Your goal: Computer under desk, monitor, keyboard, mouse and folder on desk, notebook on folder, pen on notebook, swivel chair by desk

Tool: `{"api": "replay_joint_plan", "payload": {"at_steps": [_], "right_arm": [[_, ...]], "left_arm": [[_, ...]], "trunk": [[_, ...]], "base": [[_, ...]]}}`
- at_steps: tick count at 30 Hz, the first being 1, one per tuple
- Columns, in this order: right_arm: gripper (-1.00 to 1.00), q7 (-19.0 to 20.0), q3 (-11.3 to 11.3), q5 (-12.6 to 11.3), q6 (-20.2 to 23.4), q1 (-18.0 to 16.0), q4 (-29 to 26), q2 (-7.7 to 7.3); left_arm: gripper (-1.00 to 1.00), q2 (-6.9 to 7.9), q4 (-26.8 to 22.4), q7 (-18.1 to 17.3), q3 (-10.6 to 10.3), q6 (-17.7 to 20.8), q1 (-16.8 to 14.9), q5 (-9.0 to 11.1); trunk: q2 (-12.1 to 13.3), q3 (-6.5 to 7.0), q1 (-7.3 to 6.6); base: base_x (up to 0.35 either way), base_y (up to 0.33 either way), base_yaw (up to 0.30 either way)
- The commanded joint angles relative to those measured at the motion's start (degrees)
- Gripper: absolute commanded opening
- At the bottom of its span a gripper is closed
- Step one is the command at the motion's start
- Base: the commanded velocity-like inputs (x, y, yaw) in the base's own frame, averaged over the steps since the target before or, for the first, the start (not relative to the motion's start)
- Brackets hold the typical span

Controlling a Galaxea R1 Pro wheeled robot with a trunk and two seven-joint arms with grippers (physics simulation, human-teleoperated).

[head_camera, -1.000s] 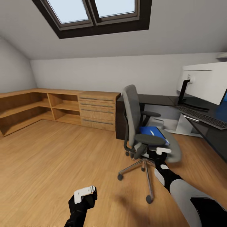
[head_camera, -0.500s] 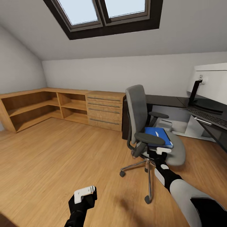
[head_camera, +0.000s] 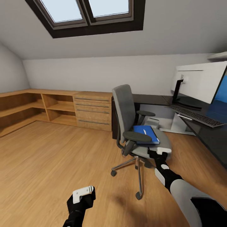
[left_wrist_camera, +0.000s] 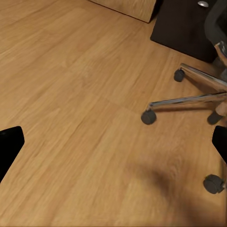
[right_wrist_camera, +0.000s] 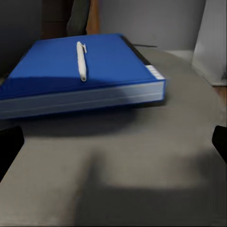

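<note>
where seat rim shows, apparently open right claw [head_camera: 160,151] beside folder [right_wrist_camera: 75,78]

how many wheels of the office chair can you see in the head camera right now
4 casters show on the swivel chair: one at front left, one nearest the robot, two under the seat. Any others may be hidden behind the base or the right arm.

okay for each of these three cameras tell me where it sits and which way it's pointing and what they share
Head view: high on the robot, facing forward-down at the grey padded swivel chair; both arms show.
Left wrist view: on the left arm, aimed down at the wood floor; dark fingertips at the edges.
Right wrist view: on the right arm, low over the seat, facing the bright blue folder and thin white pen.
Shared: the chair.
</note>
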Motion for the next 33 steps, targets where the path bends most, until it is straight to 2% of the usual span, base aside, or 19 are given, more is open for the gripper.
{"api": "replay_joint_plan", "payload": {"at_steps": [1,3,5,20,33], "right_arm": [[1.00,0.13,-0.11,-0.32,-0.25,-0.05,0.07,0.02],[1.00,0.13,-0.13,-0.32,-0.25,-0.05,0.07,0.02],[1.00,0.13,-0.12,-0.32,-0.25,-0.05,0.07,0.02],[1.00,0.15,-0.06,-0.45,-0.25,-0.05,0.17,0.08],[1.00,0.36,-0.07,-0.58,0.26,-0.05,0.14,0.20]], "left_arm": [[1.00,0.00,-0.11,0.35,0.26,0.16,0.00,0.45],[1.00,0.00,-0.11,0.34,1.32,0.12,0.00,0.44],[1.00,0.00,-0.11,0.34,1.52,0.12,0.00,0.44],[1.00,0.00,-0.11,0.35,1.86,-0.05,0.00,0.44],[1.00,0.00,-0.11,0.35,1.83,-0.07,0.00,0.44]], "trunk": [[-0.02,-0.05,-0.01],[-0.02,-0.05,-0.01],[-0.02,-0.05,-0.01],[-0.02,-0.05,-0.01],[-0.02,-0.05,-0.01]], "base": [[0.000,0.000,-0.291],[0.000,0.000,-0.291],[0.000,0.000,-0.292],[0.000,0.000,-0.283],[0.000,0.000,-0.026]]}}
